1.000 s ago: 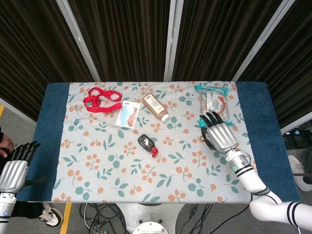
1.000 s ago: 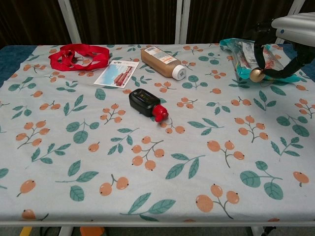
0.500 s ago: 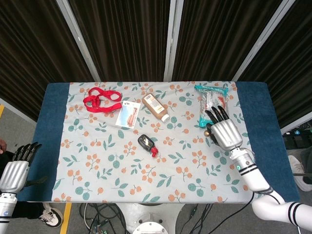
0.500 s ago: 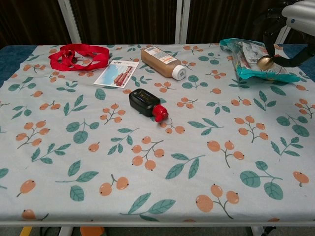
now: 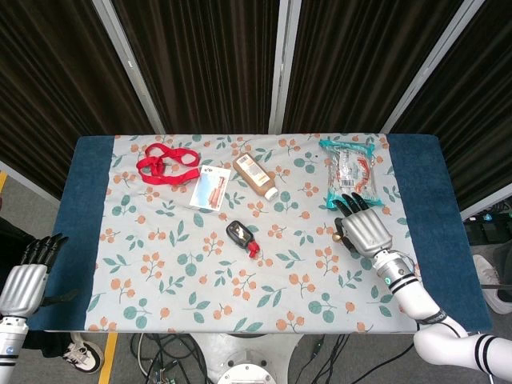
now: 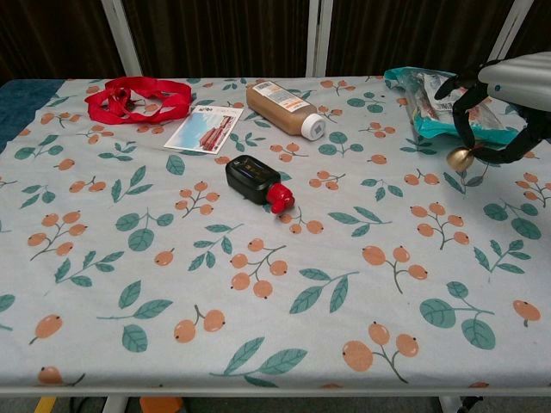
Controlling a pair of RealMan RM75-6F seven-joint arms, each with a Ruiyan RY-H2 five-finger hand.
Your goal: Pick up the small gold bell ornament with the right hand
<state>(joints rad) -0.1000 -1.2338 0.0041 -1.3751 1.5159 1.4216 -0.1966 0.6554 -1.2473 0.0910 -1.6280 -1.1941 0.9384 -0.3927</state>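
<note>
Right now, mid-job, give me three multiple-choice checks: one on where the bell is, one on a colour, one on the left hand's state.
1. Where is the gold bell?
A. lying beside the red ribbon
B. pinched in the fingers of the right hand, near the teal packet
C. on top of the brown bottle

2. What colour is the cap of the small black bottle?
A. red
B. white
C. gold

3. How is the left hand?
A. gripping the card
B. pressing on the ribbon
C. holding nothing, off the table's left edge

Answers: 1 B, the chest view shows the bell between dark fingers, off the cloth. 2 A, the cap is red. 3 C, the head view shows it off the table, holding nothing.
</note>
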